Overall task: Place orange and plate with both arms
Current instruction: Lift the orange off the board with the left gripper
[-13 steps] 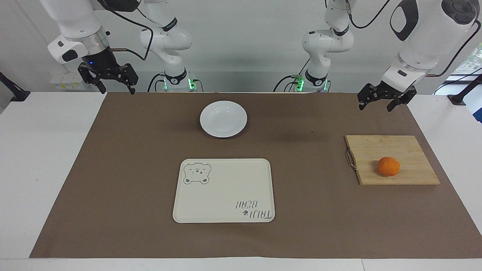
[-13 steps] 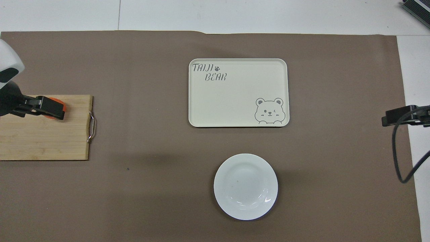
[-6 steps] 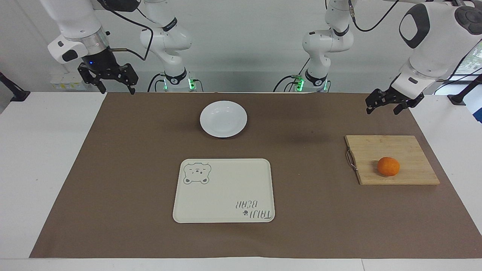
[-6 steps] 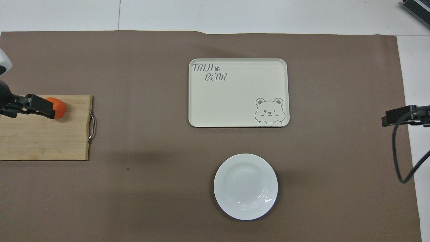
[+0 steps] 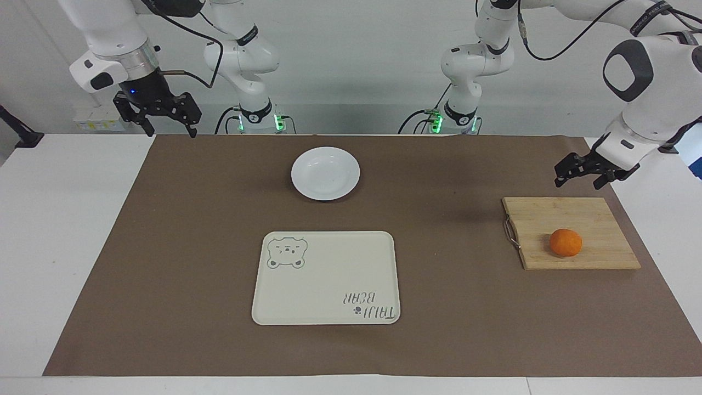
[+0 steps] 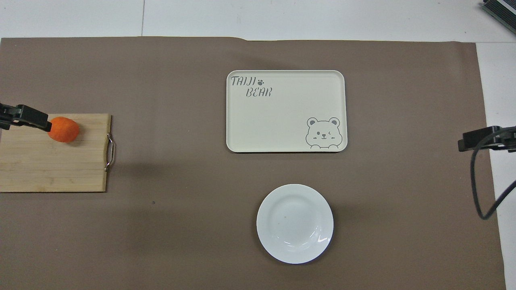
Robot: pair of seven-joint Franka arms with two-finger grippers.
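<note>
The orange (image 5: 565, 242) (image 6: 63, 129) lies on a bamboo cutting board (image 5: 592, 219) (image 6: 52, 169) toward the left arm's end of the table. My left gripper (image 5: 580, 184) (image 6: 24, 119) hangs open in the air over the board's outer part, beside the orange and apart from it, holding nothing. The white plate (image 5: 325, 173) (image 6: 294, 223) rests on the brown mat in front of the robots' bases. Above the mat's edge at the right arm's end, my right gripper (image 5: 171, 133) (image 6: 479, 139) waits open and empty.
A cream rectangular tray (image 5: 326, 285) (image 6: 282, 121) with a bear drawing lies mid-table, farther from the robots than the plate. The cutting board has a metal handle (image 5: 511, 232) on the side toward the tray. The brown mat (image 5: 164, 247) covers most of the white table.
My left gripper has swung outward toward the left arm's end of the table and come lower, uncovering the orange in the overhead view. The right arm, orange and plate have not moved.
</note>
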